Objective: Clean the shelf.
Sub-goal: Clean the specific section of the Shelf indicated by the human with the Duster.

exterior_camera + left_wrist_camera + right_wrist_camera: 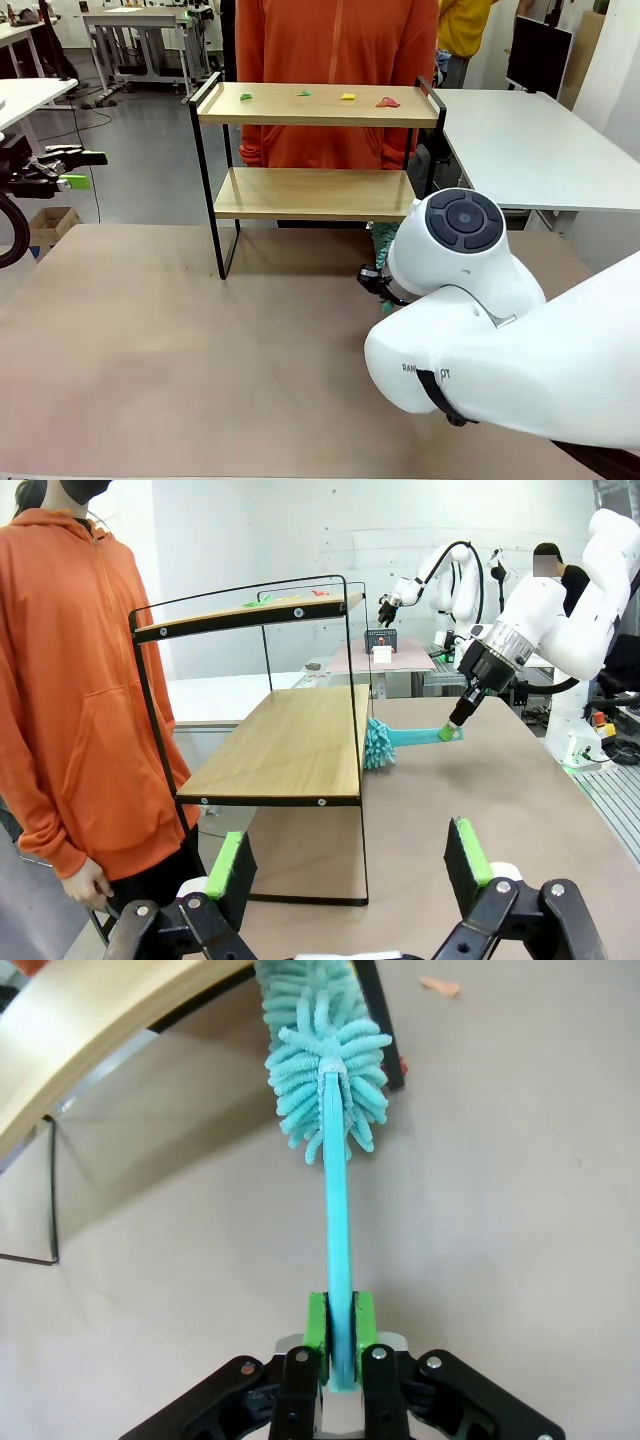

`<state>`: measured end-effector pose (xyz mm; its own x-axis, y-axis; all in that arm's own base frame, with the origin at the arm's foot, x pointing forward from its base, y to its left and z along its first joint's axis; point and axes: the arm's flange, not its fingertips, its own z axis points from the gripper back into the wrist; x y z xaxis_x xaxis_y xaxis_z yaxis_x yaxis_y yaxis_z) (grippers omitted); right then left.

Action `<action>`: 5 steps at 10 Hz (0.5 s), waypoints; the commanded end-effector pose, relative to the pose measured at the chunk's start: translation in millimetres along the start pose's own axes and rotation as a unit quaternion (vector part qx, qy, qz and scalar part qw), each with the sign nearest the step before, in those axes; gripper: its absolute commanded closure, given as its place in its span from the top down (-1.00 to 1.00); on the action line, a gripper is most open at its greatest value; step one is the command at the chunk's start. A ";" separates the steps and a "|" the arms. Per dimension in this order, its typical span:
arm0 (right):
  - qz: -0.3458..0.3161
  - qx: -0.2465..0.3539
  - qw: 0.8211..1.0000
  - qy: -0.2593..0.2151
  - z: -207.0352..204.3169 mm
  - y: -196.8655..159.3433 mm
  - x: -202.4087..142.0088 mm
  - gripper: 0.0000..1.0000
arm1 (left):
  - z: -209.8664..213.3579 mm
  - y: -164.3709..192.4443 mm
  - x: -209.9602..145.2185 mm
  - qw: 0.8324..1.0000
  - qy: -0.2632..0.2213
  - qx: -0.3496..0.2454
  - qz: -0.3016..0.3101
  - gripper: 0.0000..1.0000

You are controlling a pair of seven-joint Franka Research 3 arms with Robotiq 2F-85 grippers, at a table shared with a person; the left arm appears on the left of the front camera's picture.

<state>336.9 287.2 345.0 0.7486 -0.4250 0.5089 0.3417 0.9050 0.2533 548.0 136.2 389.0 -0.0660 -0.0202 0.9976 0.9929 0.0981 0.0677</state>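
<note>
Shelf [300, 192] stood at the far middle of the table [150, 350], long side toward the robot. Person [335, 60] in an orange hoodie stood right behind it, one hand [85, 885] hanging low. Top board carried small scraps in a row: green scrap [246, 97], second green scrap [304, 93], yellow scrap [348, 97], red scrap [388, 102]. Lower board looked bare. Right gripper [339, 1325] had its fingers clamped flat on the end of a teal duster [337, 1230], handle pointing straight out from the pads. The fluffy head sat at the shelf's right end, below the lower board and against the black end post [380, 1020]. The head was between that post and the board, and I couldn't tell whether the head touched the wood. In the front view the right arm's elbow [470, 320] blocked the right gripper and most of the duster. An orange scrap [440, 986] lay on the table past the post, and a small red bit [403, 1065] lay just beside the post's foot. Left gripper [350, 865] hung off the table's left side, well apart from the shelf, fingers wide apart with nothing between them, aimed at the shelf's right end. White side table [530, 140] stood to the right and a cardboard box [50, 225] on the floor to the left.
</note>
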 end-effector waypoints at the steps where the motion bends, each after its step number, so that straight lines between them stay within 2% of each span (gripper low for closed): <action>1: -0.001 -0.007 1.000 0.014 20.4 -81.8 -10.9 -0.73 | -0.3 -2.1 1.9 1.000 -0.004 -0.001 -0.008 1.00; 2: 0.012 0.005 1.000 0.003 24.2 -83.3 -13.1 -0.73 | -0.3 -2.1 1.9 1.000 -0.004 -0.001 -0.008 1.00; 3: 0.000 -0.004 1.000 0.005 -1.3 -3.1 3.2 -0.73 | -0.3 -2.1 1.9 1.000 -0.004 -0.001 -0.008 1.00; 5: 0.000 -0.004 1.000 0.005 -1.3 -3.1 3.2 -0.73 | -0.3 -2.1 1.9 1.000 -0.004 -0.001 -0.008 1.00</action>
<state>337.7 283.9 344.9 0.7595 -0.4090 0.5058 0.3300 0.9124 0.2421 548.0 136.2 389.0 -0.0660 -0.0202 0.9976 0.9929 0.0981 0.0677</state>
